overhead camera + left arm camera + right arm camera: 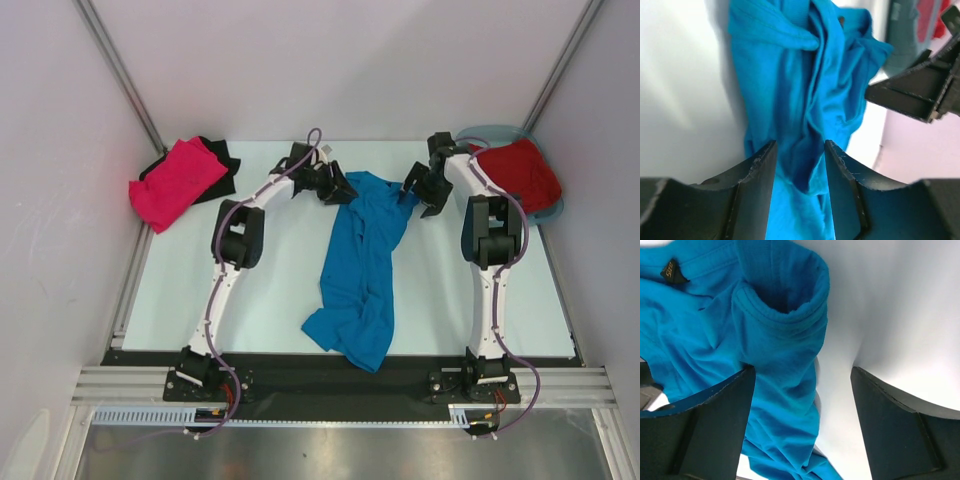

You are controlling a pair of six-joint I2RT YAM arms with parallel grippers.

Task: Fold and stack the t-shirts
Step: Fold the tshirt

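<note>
The blue shirt (pixel 358 270) is running lengthwise away from both grippers. The left gripper (pixel 343 190) is straddling cloth, grip unclear; the right gripper (pixel 418 196) is gaping.

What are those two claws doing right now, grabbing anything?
Left gripper: part open, straddling a fold of the bright blue cloth t-shirt.
Right gripper: open, holding nothing.
</note>
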